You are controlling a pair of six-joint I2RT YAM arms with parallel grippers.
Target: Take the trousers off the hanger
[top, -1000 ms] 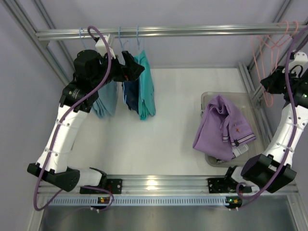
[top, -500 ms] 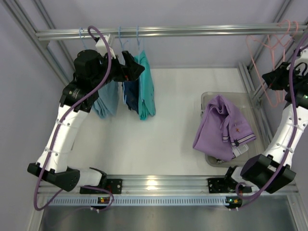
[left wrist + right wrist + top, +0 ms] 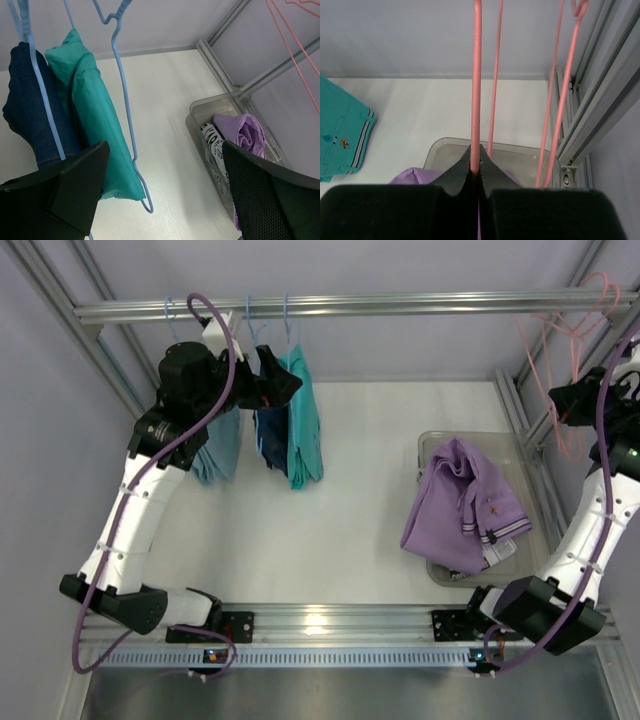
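Note:
My right gripper (image 3: 562,403) is shut on one thin wire of the pink hanger (image 3: 577,355), high at the right beside the frame post. In the right wrist view the pink wire (image 3: 476,75) runs straight up from between the closed jaws (image 3: 476,150), and nothing hangs on it. Purple trousers (image 3: 460,500) lie crumpled in the clear bin (image 3: 432,440) below; the left wrist view also shows the trousers (image 3: 247,132). My left gripper (image 3: 280,380) is open and empty beside the garments on the rail, its fingers (image 3: 162,150) wide apart.
On the top rail (image 3: 400,305), light-blue wire hangers (image 3: 125,100) carry teal shorts (image 3: 302,420), dark jeans (image 3: 270,430) and a pale blue garment (image 3: 222,445). Aluminium frame posts (image 3: 520,410) stand at the right. A black-and-white printed cloth (image 3: 212,137) lies in the bin.
My right gripper has shifted slightly up and right with the pink hanger, which has swung with it. The left arm has barely moved and stays open.

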